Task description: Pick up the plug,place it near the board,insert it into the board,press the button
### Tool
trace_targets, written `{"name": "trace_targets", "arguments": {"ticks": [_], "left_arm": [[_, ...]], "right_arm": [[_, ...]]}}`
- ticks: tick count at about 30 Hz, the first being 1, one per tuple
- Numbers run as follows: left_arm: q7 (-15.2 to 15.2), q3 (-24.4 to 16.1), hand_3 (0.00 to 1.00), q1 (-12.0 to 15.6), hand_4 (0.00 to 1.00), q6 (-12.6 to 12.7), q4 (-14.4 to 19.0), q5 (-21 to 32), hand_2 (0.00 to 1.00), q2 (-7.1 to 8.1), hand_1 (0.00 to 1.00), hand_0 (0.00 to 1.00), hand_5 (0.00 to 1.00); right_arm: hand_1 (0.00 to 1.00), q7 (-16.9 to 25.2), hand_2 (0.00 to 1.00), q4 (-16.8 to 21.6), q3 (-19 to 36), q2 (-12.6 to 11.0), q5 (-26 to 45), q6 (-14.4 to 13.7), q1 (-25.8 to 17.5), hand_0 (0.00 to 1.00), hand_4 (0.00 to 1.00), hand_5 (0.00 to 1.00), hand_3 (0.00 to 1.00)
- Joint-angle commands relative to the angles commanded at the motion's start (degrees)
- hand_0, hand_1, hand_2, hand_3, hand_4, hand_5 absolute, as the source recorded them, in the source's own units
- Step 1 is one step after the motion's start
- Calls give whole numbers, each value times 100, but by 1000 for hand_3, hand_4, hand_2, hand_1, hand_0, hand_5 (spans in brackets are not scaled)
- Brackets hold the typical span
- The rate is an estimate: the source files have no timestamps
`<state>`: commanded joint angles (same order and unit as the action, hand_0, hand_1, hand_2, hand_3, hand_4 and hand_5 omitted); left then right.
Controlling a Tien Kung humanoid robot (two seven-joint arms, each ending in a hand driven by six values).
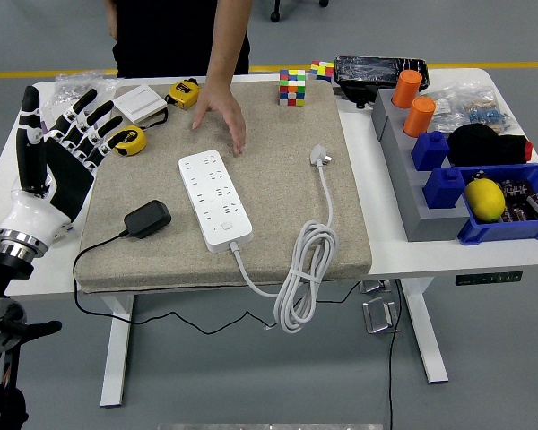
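Note:
A black plug adapter (147, 218) lies on the beige mat (278, 193), its thin black cable running off the mat's left front. To its right rests the white power strip (214, 199), with a white cord coiled at the mat's front (303, 269) and ending in a white plug (320, 157). My left hand (61, 152) hovers open at the mat's left edge, fingers spread upward, apart from the adapter. A person's hand (221, 115) is raised just beyond the strip's far end, not touching it.
Two yellow tape measures (127, 139) (183, 93) and a white box (140, 103) sit at the back left. Rubik's cubes (292, 87) stand at the back. Grey stands with orange cylinders (419, 115), blue blocks and a blue bin with a lemon (485, 198) fill the right.

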<state>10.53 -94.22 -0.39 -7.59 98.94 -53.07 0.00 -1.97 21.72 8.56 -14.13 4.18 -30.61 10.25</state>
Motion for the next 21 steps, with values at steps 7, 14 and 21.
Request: {"name": "trace_targets", "arguments": {"ticks": [7,14,21], "left_arm": [[7,-9,905,-49,998,-4,-13,-42,827,0,818,799,998],[-6,32,883,-48,998,5,-10,-241,815,0,813,797,998],[-18,30,696,-44,998,30,-23,-242,721,0,778,774,998]], "right_arm": [[774,3,747,4,-19,-13,4,4,15,817,998,998,754],[774,3,747,3,-11,-8,-6,-2,-4,818,998,998,754],[774,2,748,12,-30,-14,-16,-9,-11,818,998,998,754]]}}
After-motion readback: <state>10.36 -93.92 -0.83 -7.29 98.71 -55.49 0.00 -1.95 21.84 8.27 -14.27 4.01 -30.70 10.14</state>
